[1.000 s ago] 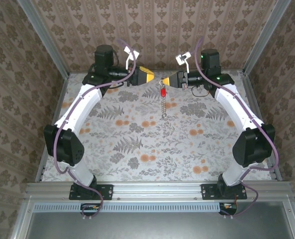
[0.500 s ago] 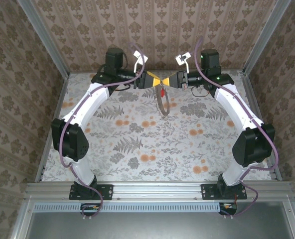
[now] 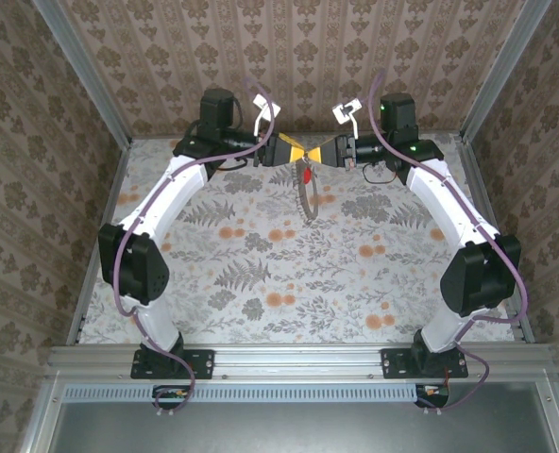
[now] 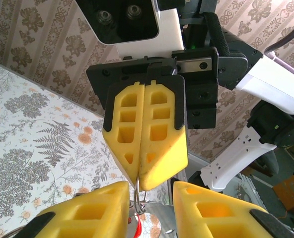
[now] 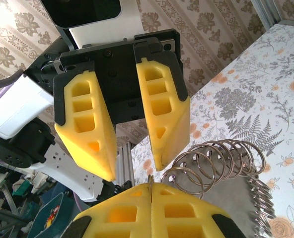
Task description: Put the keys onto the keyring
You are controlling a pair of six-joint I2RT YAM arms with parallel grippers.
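Above the far middle of the table my right gripper (image 3: pixel 315 153) is shut on the top ring of the keyring (image 3: pixel 307 196), a chain of silvery rings hanging down from it. The red-headed key (image 3: pixel 305 175) dangles on the chain just below the fingertips. My left gripper (image 3: pixel 296 151) faces the right one tip to tip and is open, its fingers on either side of the pinched ring. In the left wrist view the ring (image 4: pixel 137 187) sticks out under the shut right gripper (image 4: pixel 138 178), close to my left finger, with the key (image 4: pixel 135 229) beneath. In the right wrist view the keyring (image 5: pixel 221 158) coils to the right.
The table (image 3: pixel 261 274) carries a floral cloth. Wallpapered walls stand close behind and at both sides, with metal frame posts (image 3: pixel 86 75) in the corners. A metal rail (image 3: pixel 289 359) runs along the near edge by the arm bases.
The left arm has swung right until its open fingers reach the right gripper's tips. The hanging chain and key have tilted slightly left. The right arm has stayed put.
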